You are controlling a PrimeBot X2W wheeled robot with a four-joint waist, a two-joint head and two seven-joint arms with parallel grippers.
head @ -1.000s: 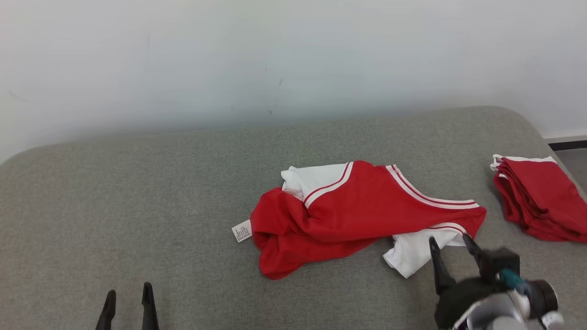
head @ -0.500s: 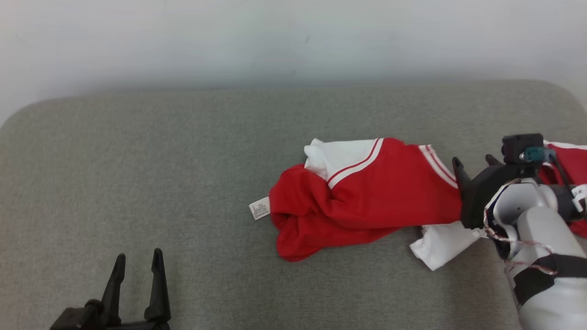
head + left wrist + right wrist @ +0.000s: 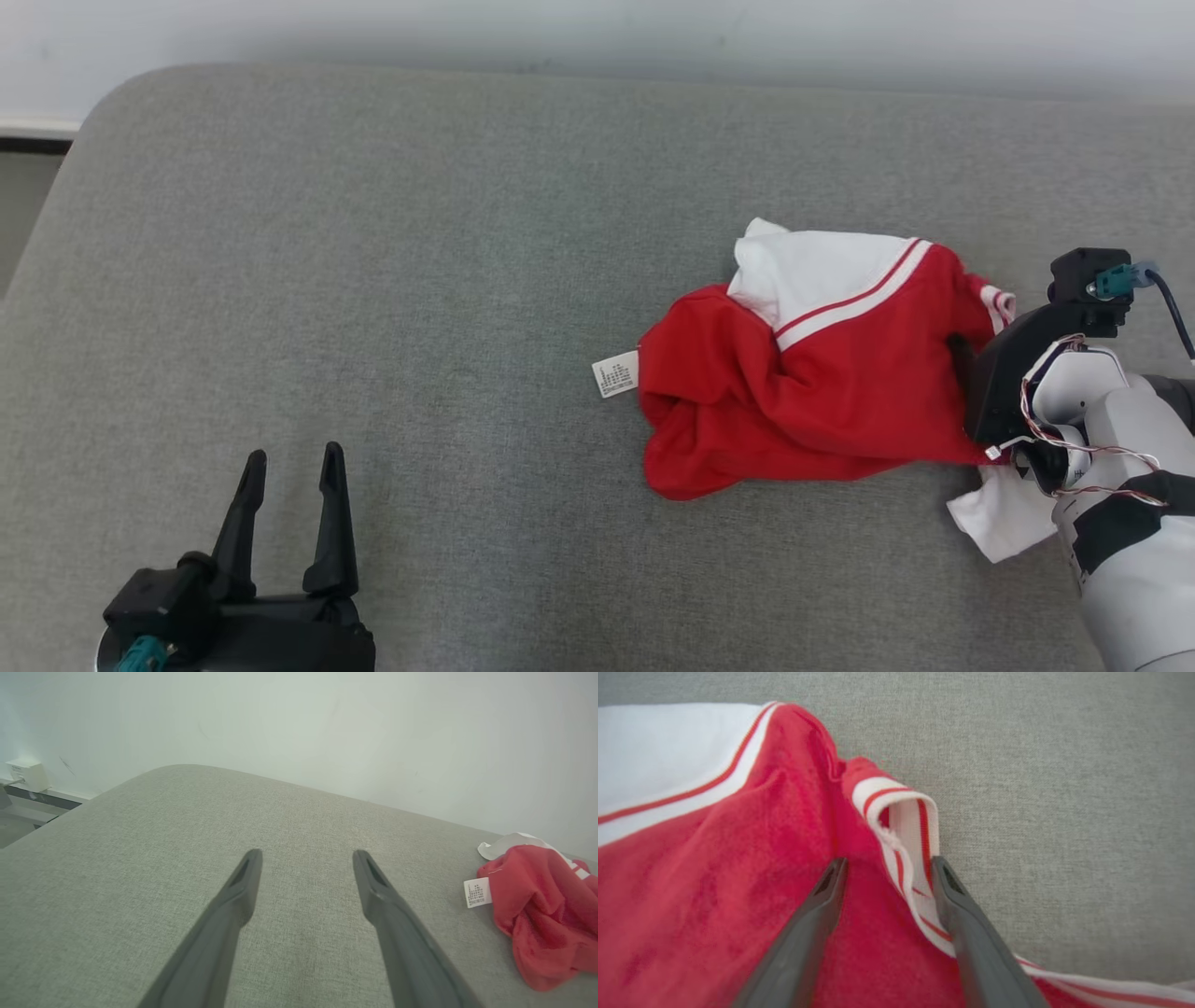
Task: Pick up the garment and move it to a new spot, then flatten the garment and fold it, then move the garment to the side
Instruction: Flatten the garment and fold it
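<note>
The left tool [image 3: 294, 455] sits low over the padded worktop [image 3: 373, 233]. Its two fingers are spread apart and hold nothing. It is probably parked there to keep clear until flattening calls for a second grip. Well off to that tool's right lies the garment [image 3: 822, 401], a crumpled red heap with white panels and striped trim. Its small white label [image 3: 615, 374] pokes out on the side nearest the left tool. At the heap's far edge the right tool [image 3: 888, 861] is pushed into the cloth. Its fingers are apart and straddle a folded loop of striped hem [image 3: 908, 812], with red fabric between them, not yet clamped. That placement suggests a pinch on the edge, a sensible hold for lifting the garment to a new spot.
</note>
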